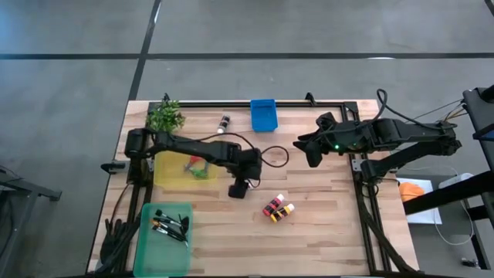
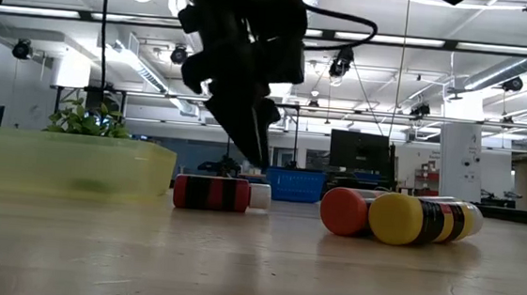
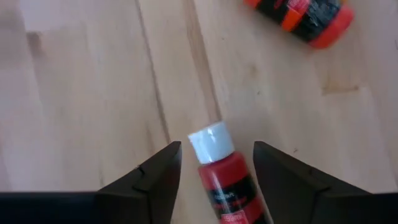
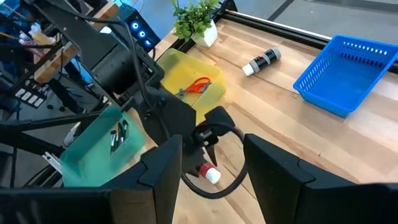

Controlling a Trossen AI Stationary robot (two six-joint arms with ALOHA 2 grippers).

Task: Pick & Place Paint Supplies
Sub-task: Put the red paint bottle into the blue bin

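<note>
**3 bottles loose at centre, 1 lined up for a grasp**

1 red paint bottle (image 3: 225,180) lies below the left gripper's (image 3: 214,168) spread fingers at the left wrist frame's bottom, not yet clamped. 2 more bottles (image 1: 278,208) lie lower centre in the high view. Scissors (image 1: 196,167) lie in the yellow bin (image 1: 166,174) and brushes (image 1: 170,224) in the green bin (image 1: 181,251), apparently sorted by kind. Farther off, the right gripper (image 1: 307,150) waits, fingers apart, to the right of the blue basket (image 1: 263,115).

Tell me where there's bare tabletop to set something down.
Free: the near right corner past the two bottles, and the strip between yellow bin and green bin. Crowded: mid-table, where the left gripper hovers above a red bottle, jaws open.
</note>
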